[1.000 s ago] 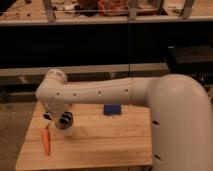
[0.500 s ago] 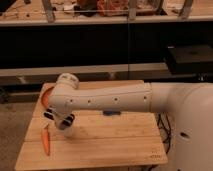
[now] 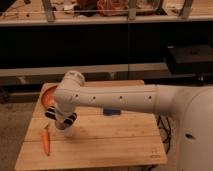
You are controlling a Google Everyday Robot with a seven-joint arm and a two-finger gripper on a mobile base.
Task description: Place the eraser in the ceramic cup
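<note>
The blue eraser [image 3: 112, 111] lies flat on the wooden table [image 3: 110, 137], near its middle, partly behind my arm. My gripper [image 3: 61, 120] points down over the left part of the table, well left of the eraser. A small whitish cup [image 3: 68, 131] shows just under the gripper, mostly hidden by it. Nothing blue is visible at the gripper.
An orange-red bowl [image 3: 47, 96] sits at the table's back left, partly behind my arm. A carrot [image 3: 46, 142] lies at the front left, close to the gripper. Dark shelving runs behind the table. My white arm spans the table from the right.
The arm's wrist joint has swung right and up, uncovering more of the orange-red bowl. The gripper stays over about the same spot. The eraser has not moved.
</note>
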